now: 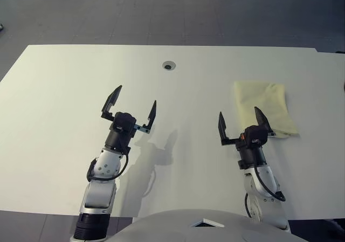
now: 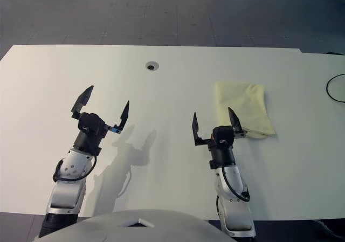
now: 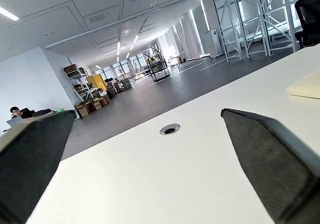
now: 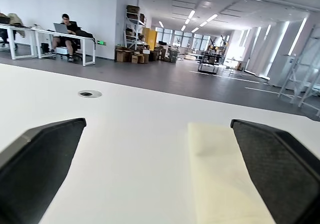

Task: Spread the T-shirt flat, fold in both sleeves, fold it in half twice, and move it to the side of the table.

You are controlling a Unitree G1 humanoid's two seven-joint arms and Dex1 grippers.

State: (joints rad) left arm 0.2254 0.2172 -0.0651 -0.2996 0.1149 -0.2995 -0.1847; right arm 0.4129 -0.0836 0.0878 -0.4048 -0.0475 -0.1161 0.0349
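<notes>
T-shirt (image 1: 265, 107): pale yellow cloth, folded into a compact, roughly rectangular packet with no sleeve sticking out. It lies flat on the white table (image 1: 81, 91), on the robot's right side, near the right edge. Its long sides run away from the robot. Soft creases cross the top layer.

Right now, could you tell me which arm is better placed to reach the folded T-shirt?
Probably the right: the open right gripper hangs at the near edge of the folded T-shirt, whereas the open left gripper is far across the table from it.
</notes>
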